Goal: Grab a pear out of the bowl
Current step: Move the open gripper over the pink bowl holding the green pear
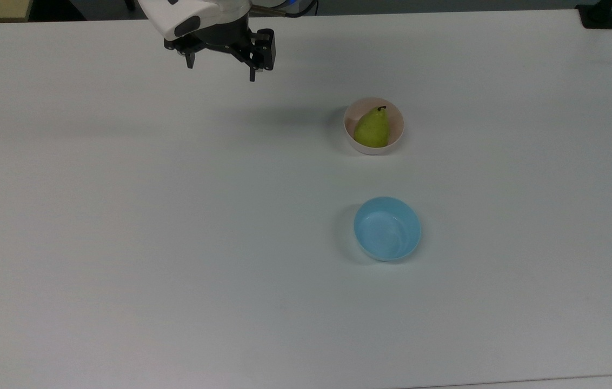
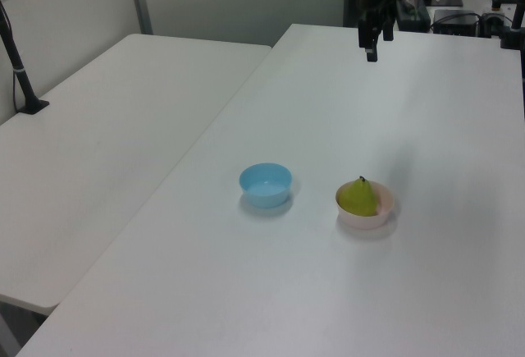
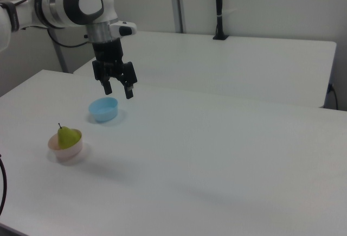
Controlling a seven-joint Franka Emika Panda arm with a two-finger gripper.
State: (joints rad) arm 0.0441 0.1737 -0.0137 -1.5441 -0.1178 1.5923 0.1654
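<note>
Pear [image 1: 372, 128] well apart from pincer [image 1: 221, 69]

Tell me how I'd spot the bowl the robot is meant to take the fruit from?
Look at the big white table, where two small bowls sit near each other, apart from the gripper hanging open above the table. The one you want is the pale pink bowl, holding a yellow-green pear; the blue bowl is empty.
</note>
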